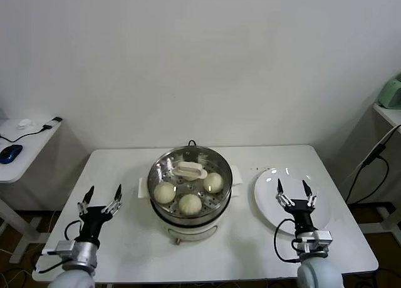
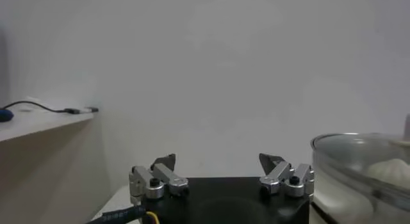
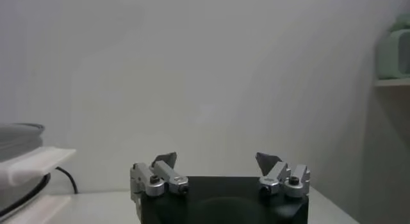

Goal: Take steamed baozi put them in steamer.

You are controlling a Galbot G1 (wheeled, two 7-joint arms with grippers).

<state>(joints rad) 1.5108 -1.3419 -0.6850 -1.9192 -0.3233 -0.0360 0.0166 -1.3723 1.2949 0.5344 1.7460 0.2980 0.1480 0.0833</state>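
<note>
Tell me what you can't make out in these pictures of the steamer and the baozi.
- Fourth baozi: head view shows three baozi in the steamer; the lid could hide another.
- Plate: the right gripper covers part of it.
- Left wrist view: the steamer is cut off by the frame edge.

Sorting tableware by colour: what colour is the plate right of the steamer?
Plain white plate, clearest in the head view.

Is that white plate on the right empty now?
Empty. The white plate shows only bare surface; three baozi sit inside the steamer. The right gripper hovers open over the plate.
</note>
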